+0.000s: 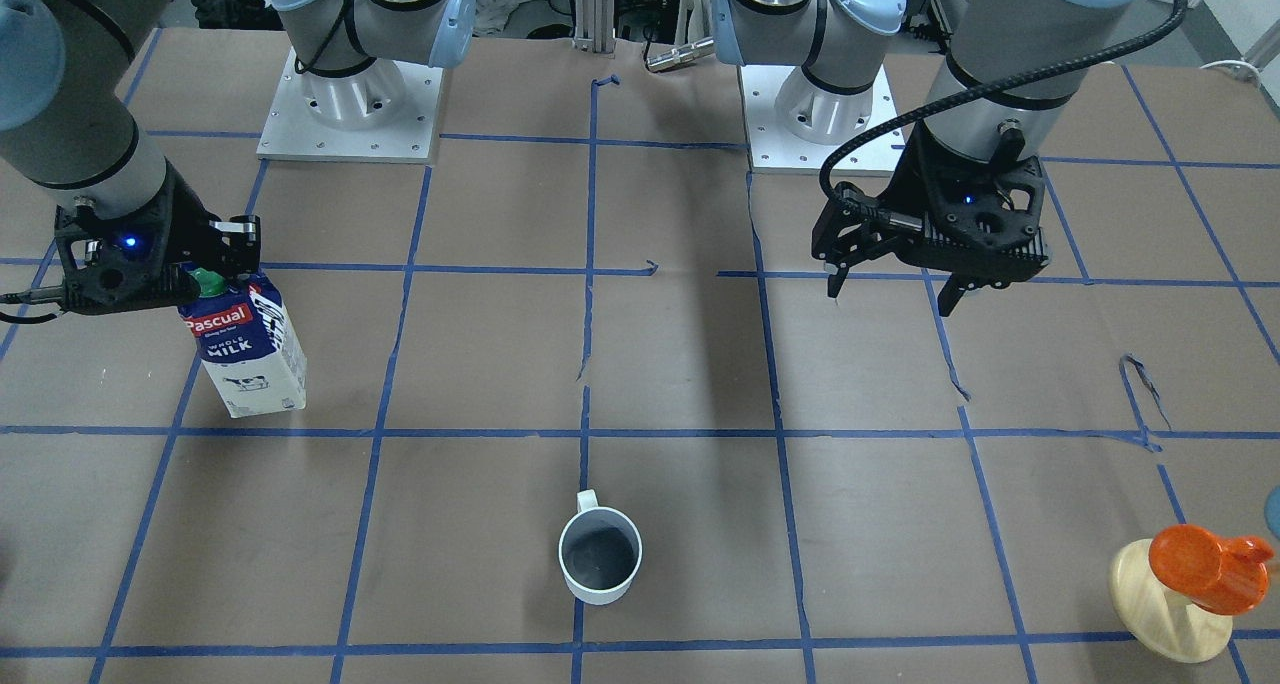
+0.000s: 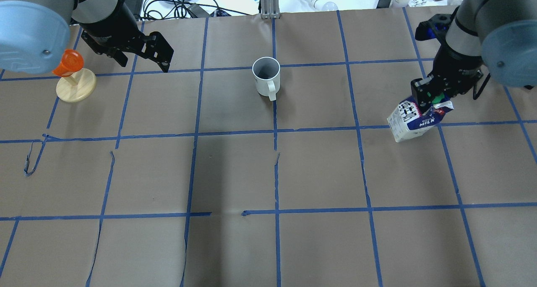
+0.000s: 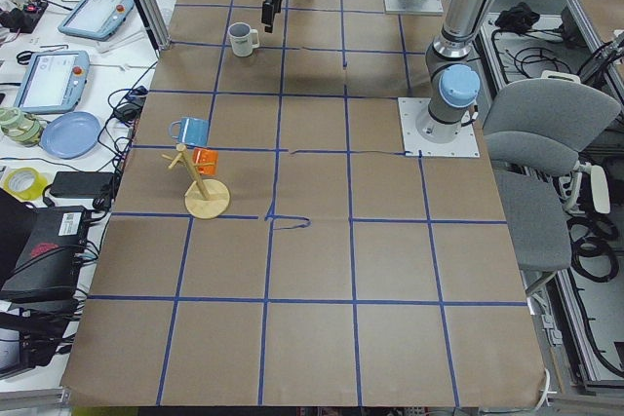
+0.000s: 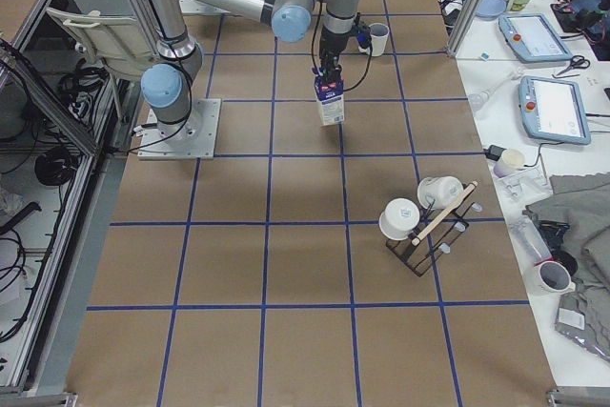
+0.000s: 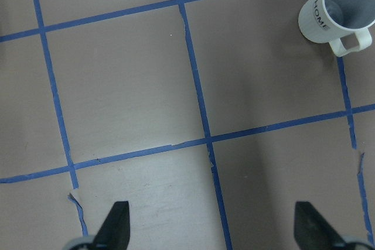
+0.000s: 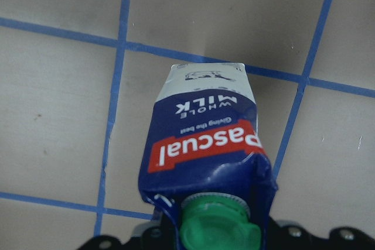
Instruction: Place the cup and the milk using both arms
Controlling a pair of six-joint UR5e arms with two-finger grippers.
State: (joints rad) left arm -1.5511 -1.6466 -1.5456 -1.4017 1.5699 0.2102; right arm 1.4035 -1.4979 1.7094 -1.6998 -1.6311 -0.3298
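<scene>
The milk is a dark-blue and white carton with a green cap. It hangs tilted from my right gripper, which is shut on its gabled top; I cannot tell whether its base touches the paper. It also shows in the overhead view and the right wrist view. The white cup stands upright at the table's middle on the far side, seen also in the overhead view. My left gripper is open and empty, hovering well apart from the cup.
An orange cup on a wooden stand stands beside my left arm. A rack with white mugs sits at the table's right end. Brown paper with blue tape lines covers the table.
</scene>
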